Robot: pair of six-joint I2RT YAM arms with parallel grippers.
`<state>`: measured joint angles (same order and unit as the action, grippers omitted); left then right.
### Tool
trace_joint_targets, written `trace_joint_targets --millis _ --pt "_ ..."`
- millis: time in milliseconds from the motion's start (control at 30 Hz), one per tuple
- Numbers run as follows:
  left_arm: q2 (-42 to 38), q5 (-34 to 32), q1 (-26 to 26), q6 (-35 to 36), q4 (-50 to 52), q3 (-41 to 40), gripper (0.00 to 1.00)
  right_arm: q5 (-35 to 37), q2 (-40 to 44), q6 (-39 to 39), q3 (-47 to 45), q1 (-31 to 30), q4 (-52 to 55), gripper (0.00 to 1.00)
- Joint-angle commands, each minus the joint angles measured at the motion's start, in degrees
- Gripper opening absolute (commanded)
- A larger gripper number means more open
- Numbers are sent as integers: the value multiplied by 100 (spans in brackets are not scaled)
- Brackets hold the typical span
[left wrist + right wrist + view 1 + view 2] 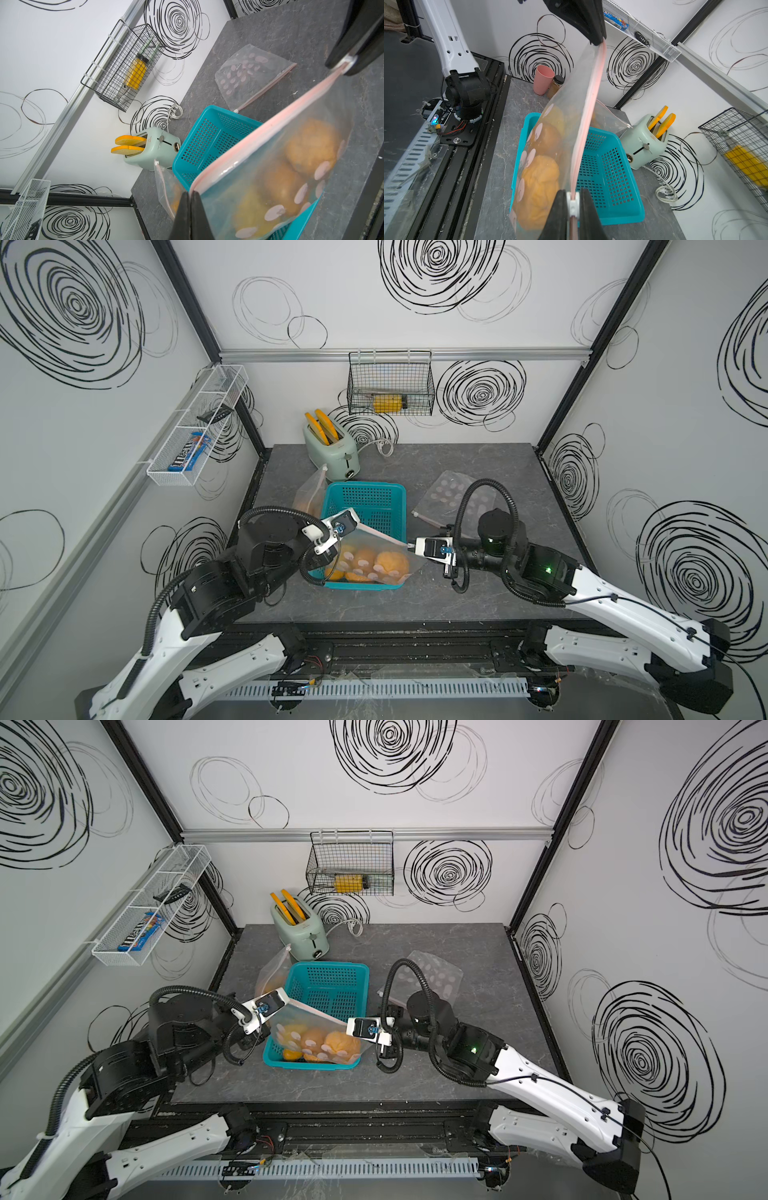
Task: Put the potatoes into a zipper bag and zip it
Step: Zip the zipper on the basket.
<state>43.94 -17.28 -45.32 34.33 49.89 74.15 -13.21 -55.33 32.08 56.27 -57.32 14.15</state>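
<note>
A clear zipper bag [374, 545] with pale dots hangs over the teal basket [365, 489], stretched between both grippers. Several orange-brown potatoes [392, 563] fill its bottom, which sags into the basket's near end. My left gripper [190, 194] is shut on one end of the pink zip strip [270, 126]. My right gripper [573, 197] is shut on the white zipper slider [573, 204] at the other end. In both top views the left gripper [287, 1000] and right gripper [348, 1027] hold the strip taut and slanted. The potatoes [539, 187] show through the film.
A second bag [309, 497] with orange contents leans left of the basket. An empty dotted bag [453, 493] lies at the right rear. A mint toaster [332, 448] with toast stands behind. A pink cup [543, 82] and jar [555, 87] stand by the left wall.
</note>
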Motion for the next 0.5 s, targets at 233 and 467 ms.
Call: trace_joint_targets --millis 233,467 --pt "-253 -728 171 105 -513 -146 0 249 403 -213 -151 190 861 11" --pt "-272 -693 208 66 -541 -206 0 288 451 -227 -137 267 1044 11"
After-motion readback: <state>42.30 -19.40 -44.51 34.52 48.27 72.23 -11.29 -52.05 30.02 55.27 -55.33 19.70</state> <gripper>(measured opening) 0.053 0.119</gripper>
